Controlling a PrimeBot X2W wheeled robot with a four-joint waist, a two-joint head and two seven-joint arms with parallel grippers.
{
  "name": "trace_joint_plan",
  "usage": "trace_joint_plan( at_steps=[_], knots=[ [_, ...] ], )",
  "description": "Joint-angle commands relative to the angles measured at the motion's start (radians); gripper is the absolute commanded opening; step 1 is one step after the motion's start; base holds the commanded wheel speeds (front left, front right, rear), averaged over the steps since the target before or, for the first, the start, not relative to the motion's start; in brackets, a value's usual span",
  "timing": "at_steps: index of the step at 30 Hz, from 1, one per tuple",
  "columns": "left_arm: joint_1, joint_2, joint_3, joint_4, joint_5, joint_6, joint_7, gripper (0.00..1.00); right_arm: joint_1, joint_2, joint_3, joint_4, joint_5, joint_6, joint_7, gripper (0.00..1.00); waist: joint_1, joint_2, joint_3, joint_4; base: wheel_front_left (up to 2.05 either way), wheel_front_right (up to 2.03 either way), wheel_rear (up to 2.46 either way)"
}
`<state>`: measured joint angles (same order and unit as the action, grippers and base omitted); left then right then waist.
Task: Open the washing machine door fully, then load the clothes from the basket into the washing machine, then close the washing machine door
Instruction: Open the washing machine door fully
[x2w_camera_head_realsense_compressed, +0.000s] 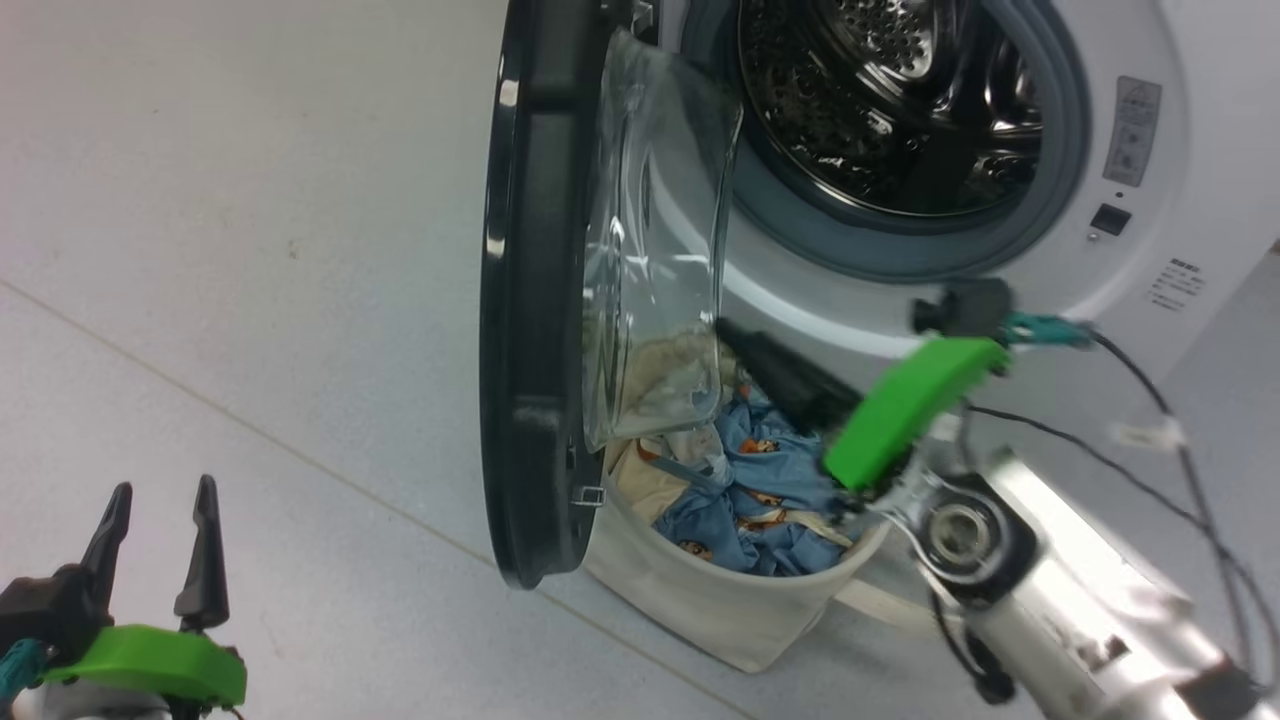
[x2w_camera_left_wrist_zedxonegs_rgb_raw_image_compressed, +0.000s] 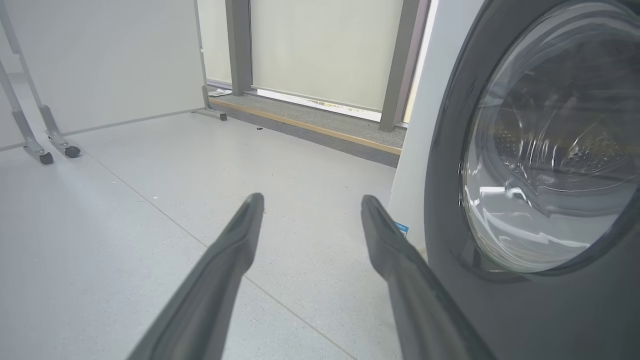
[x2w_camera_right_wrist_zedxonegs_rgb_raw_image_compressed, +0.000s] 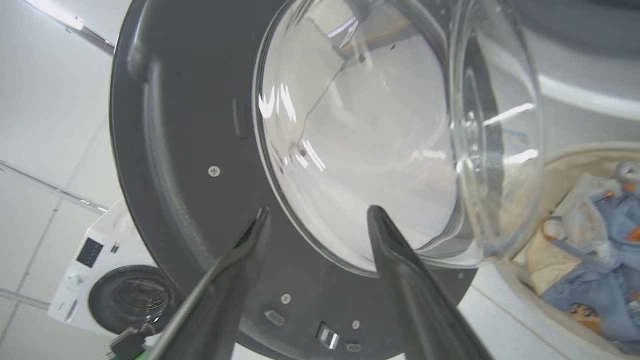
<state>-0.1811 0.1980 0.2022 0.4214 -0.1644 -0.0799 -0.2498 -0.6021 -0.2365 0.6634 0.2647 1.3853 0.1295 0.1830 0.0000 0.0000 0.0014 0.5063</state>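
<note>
Door (x2w_camera_head_realsense_compressed: 535, 300) stands swung out from the washer (x2w_camera_head_realsense_compressed: 1150, 250), edge-on to the head camera, its glass bowl (x2w_camera_head_realsense_compressed: 655, 250) bulging back toward the machine. The steel drum (x2w_camera_head_realsense_compressed: 890, 100) shows through the open mouth, ringed by the grey gasket (x2w_camera_head_realsense_compressed: 1060, 180).

Down on the floor (x2w_camera_head_realsense_compressed: 250, 250), the basket (x2w_camera_head_realsense_compressed: 720, 600) sits in front of the washer, tucked under the door's lower edge. The clothes (x2w_camera_head_realsense_compressed: 760, 480) lie heaped inside it, blue with orange figures.

Right gripper (x2w_camera_head_realsense_compressed: 730, 335) hangs over the basket, above the clothes, fingers aimed at the door's inner side. In its wrist view the right gripper (x2w_camera_right_wrist_zedxonegs_rgb_raw_image_compressed: 318, 211) has both fingers spread wide with nothing between them, tips near the bottom of the glass bowl; whether they touch it, I cannot tell.

Left gripper (x2w_camera_head_realsense_compressed: 163, 487) is low at the left, well apart from the door, over bare floor, jaws parted and empty. Its wrist view shows the left gripper (x2w_camera_left_wrist_zedxonegs_rgb_raw_image_compressed: 312, 198) pointing past the door's outer face (x2w_camera_left_wrist_zedxonegs_rgb_raw_image_compressed: 540, 150).
</note>
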Motion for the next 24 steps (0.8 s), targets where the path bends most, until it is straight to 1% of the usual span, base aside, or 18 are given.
trace_joint_plan(
  at_steps=[1,3,6,7,10,14,19,22,24],
  knots=[
    [-0.031,0.042,0.022,-0.026,0.002,-0.003,-0.006,1.0,0.016,-0.037,-0.005,-0.047,-0.074,0.001,-0.078,1.0,0.0,0.0,-0.011,-0.009,0.0,0.0,0.0],
    [-0.032,0.048,0.018,-0.022,0.002,-0.005,-0.004,1.0,0.053,-0.076,-0.009,-0.057,-0.157,0.001,-0.178,1.0,0.0,0.0,-0.017,-0.023,0.0,0.0,0.0],
    [-0.032,0.053,0.018,-0.025,-0.004,-0.006,-0.005,1.0,0.096,-0.128,-0.001,-0.048,-0.312,0.001,-0.315,1.0,0.0,0.0,-0.02,-0.048,0.0,0.0,0.0],
    [-0.032,0.053,0.018,-0.025,-0.004,-0.006,-0.005,1.0,0.096,-0.128,-0.001,-0.048,-0.312,0.001,-0.315,1.0,0.0,0.0,-0.02,-0.048,0.0,0.0,0.0],
    [-0.027,0.053,0.018,-0.029,-0.009,-0.005,-0.006,1.0,0.144,-0.147,-0.022,-0.021,-0.455,0.001,-0.412,1.0,0.0,0.0,-0.025,-0.067,0.0,0.0,0.0],
    [-0.019,0.053,0.018,-0.032,-0.014,-0.002,-0.007,1.0,0.228,-0.128,-0.105,-0.012,-0.629,0.001,-0.443,1.0,0.0,0.0,-0.028,-0.083,0.0,0.0,0.0],
    [-0.011,0.054,0.02,-0.036,-0.022,0.002,-0.008,1.0,0.343,-0.062,-0.24,-0.076,-0.883,0.001,-0.444,1.0,0.0,0.0,-0.028,-0.096,0.0,0.0,0.0],
    [-0.009,0.053,0.018,-0.036,-0.025,0.003,-0.008,1.0,0.399,-0.028,-0.287,-0.103,-0.973,0.001,-0.444,1.0,0.0,0.0,-0.031,-0.101,0.0,0.0,0.0],
    [-0.007,0.053,0.018,-0.034,-0.027,0.006,-0.008,1.0,0.424,-0.012,-0.309,-0.104,-1.002,0.001,-0.445,1.0,0.0,0.0,-0.031,-0.104,0.0,0.0,0.0]
  ],
)
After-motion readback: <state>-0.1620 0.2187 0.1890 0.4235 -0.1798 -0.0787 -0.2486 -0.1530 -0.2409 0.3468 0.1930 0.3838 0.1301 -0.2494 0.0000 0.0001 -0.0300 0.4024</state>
